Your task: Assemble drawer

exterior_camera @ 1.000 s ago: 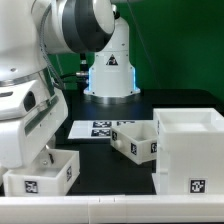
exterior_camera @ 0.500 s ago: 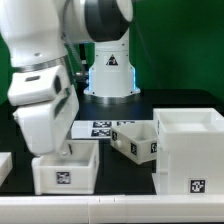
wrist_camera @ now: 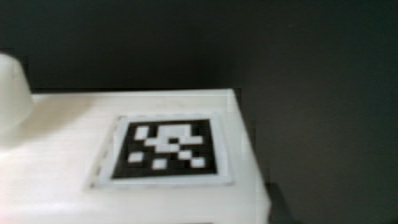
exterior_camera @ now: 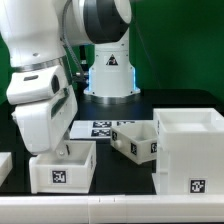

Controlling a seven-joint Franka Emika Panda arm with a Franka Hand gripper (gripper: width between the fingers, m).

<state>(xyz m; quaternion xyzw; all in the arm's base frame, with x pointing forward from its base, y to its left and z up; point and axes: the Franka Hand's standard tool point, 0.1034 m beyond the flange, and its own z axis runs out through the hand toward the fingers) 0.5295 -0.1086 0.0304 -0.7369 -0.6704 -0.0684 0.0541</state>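
The drawer set is white plastic with black-and-white tags. The large cube-shaped housing [exterior_camera: 190,150] stands at the exterior view's right. One small tray [exterior_camera: 135,140] lies in the middle, beside the housing. My gripper [exterior_camera: 63,151] reaches down into the second tray [exterior_camera: 62,170] at the front left and is shut on its wall. The tray hides the fingertips. The wrist view shows, very close, a white face of this tray [wrist_camera: 71,160] with a tag [wrist_camera: 169,150]. A rounded white part [wrist_camera: 15,95] shows beside it. No fingers show there.
The marker board [exterior_camera: 98,128] lies flat behind the trays, in front of the robot base [exterior_camera: 108,75]. A white piece [exterior_camera: 5,165] shows at the exterior view's left edge. The table's front edge runs just below the held tray.
My arm has swung toward the exterior view's right, and the front tray has moved with it from the far left and turned. Over the last half second it has moved a little.
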